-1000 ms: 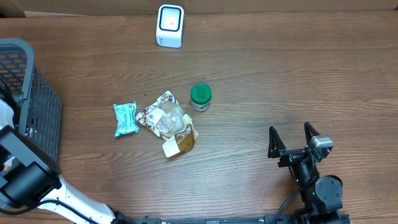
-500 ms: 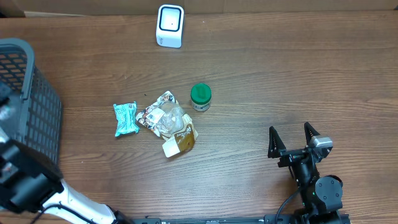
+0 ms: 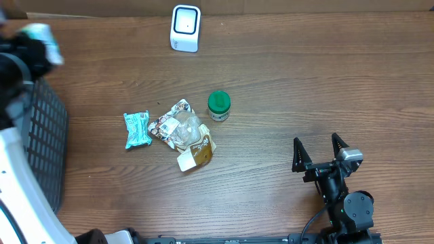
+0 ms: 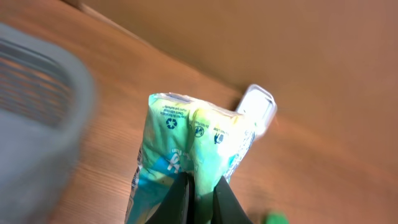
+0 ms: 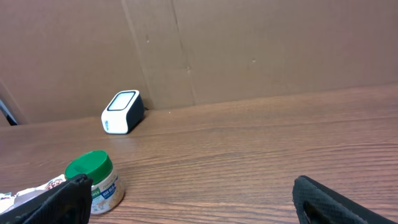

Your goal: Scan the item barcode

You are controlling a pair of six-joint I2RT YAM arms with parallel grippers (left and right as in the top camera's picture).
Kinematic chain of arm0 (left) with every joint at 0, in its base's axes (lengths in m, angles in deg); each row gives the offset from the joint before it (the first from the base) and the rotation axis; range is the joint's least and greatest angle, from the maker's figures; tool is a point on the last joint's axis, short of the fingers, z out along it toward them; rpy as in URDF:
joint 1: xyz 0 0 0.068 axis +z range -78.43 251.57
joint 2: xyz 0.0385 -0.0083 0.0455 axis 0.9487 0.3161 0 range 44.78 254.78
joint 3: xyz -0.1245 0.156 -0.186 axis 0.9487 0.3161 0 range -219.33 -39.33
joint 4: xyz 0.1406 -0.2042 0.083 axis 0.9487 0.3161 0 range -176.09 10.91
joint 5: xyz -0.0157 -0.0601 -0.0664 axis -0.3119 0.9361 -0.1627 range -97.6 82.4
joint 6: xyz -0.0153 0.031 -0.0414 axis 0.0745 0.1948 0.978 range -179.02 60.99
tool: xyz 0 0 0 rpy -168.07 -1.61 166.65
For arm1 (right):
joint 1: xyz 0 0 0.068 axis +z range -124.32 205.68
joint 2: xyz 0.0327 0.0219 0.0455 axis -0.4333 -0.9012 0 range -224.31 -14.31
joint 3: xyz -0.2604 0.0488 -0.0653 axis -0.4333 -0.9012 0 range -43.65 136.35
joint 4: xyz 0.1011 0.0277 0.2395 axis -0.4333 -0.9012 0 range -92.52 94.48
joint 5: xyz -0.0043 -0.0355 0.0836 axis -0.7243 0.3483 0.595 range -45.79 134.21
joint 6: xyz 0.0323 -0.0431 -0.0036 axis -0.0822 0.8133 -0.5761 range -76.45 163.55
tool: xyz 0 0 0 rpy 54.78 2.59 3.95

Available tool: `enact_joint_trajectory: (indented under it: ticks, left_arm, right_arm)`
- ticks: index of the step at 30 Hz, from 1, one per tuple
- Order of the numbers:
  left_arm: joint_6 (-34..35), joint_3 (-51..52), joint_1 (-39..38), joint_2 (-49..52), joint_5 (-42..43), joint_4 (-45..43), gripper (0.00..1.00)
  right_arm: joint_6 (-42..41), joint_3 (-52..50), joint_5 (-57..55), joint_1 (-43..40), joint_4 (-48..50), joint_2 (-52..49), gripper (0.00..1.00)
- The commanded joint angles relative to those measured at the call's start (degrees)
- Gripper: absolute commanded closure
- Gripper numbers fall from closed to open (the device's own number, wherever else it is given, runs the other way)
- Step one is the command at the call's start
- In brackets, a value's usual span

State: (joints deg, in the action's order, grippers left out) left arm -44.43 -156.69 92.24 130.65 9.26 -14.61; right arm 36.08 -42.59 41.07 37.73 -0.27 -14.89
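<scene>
A: What of the left gripper (image 4: 200, 186)?

B: Clenched on a pale green packet (image 4: 186, 134), pinched at its lower edge and standing upright. Seen from overhead as a blur, far to the left of the white scanner (image 3: 185, 28), by the top of a dark mesh basket (image 3: 41, 129).

A: Any barcode in sight on that packet?

B: Cannot tell; only small recycling marks and blurred print.

A: And the right gripper (image 3: 316, 146)?

B: Released, jaws spread wide with nothing between them. Well below and to the right of the scanner, low over the wooden table (image 3: 305, 74).

A: Anything else lying about?

B: Below the scanner and slightly right, a small jar (image 3: 219, 105) with a green lid, upright. Directly below the scanner, crumpled snack bags (image 3: 184, 134) in a loose heap. Below and to the left of the scanner, a teal pouch (image 3: 137, 129), flat on the wood.
</scene>
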Motion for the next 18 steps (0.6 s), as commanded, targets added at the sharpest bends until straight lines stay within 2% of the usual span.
enact_joint_trajectory:
  ticks: [1,4,9,14,18]
  left_arm:
    - [-0.85,2.05,-8.37,2.47,-8.57,3.04,0.96]
    - [-0.70,8.09,-15.74,3.45,-12.28,2.86,0.96]
    - [3.28,22.49,-23.17,5.57,-15.54,-3.08,0.96]
    - [7.17,36.41,-27.08,8.85,-16.28,-12.04,0.96]
    - [10.93,43.41,-27.34,11.63,-16.26,-17.11,0.96]
  right_arm:
    - [0.02,-0.59,0.20,0.26,0.20,0.42,0.00]
    - [0.02,-0.59,0.20,0.26,0.20,0.42,0.00]
    - [0.02,-0.59,0.20,0.26,0.20,0.42,0.00]
    - [0.02,-0.59,0.22,0.26,0.20,0.42,0.00]
    - [0.02,-0.59,0.20,0.26,0.20,0.42,0.00]
